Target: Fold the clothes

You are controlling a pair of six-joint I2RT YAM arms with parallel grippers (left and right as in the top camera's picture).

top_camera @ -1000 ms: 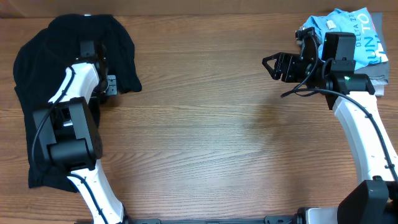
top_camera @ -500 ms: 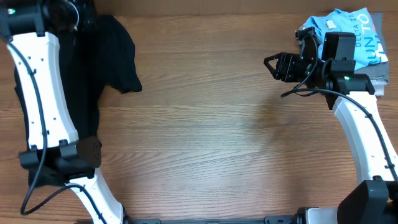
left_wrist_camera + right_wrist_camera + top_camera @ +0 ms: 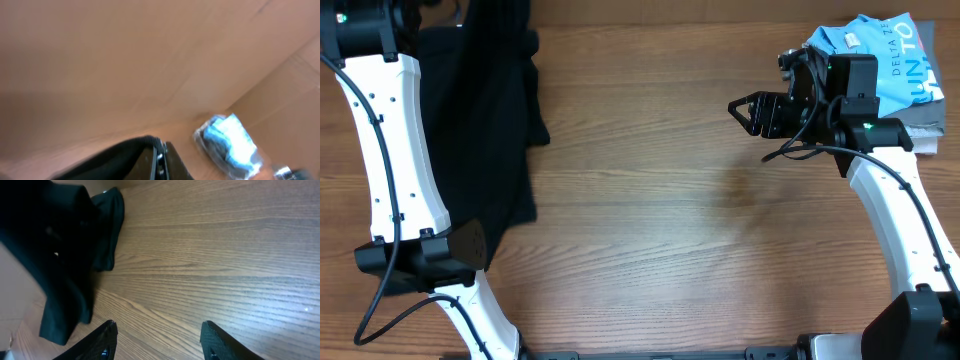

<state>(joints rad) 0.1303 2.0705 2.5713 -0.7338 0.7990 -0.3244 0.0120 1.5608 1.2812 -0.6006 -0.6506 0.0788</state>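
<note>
Since half a sec ago the black shirt [image 3: 490, 130] is hanging higher over the left side of the table [image 3: 650, 230]. The R gripper [image 3: 740, 108] is sitting a bit further left than before.

I'm holding the L arm [image 3: 395, 140] stretched toward the far-left corner, its wrist going off the top edge of the overhead view. In the L wrist cam, which is blurring badly, the L gripper [image 3: 161, 157] is clamping black fabric, and the cloth is running right up to its fingers. The shirt is dangling from that far-left grip, with its lower part trailing on the wood toward the near side, just beside the arm's elbow.

The R gripper is hovering over bare table, right of centre and far side, with jaws spread wide and nothing between them. It's pointing left, and the R wrist cam is showing the black shirt well apart from it across the wood.

The light-blue shirt [image 3: 875, 55] is lying at the far-right corner behind the R wrist, w/ grey cloth [image 3: 928, 125] peeking out beside it.
</note>
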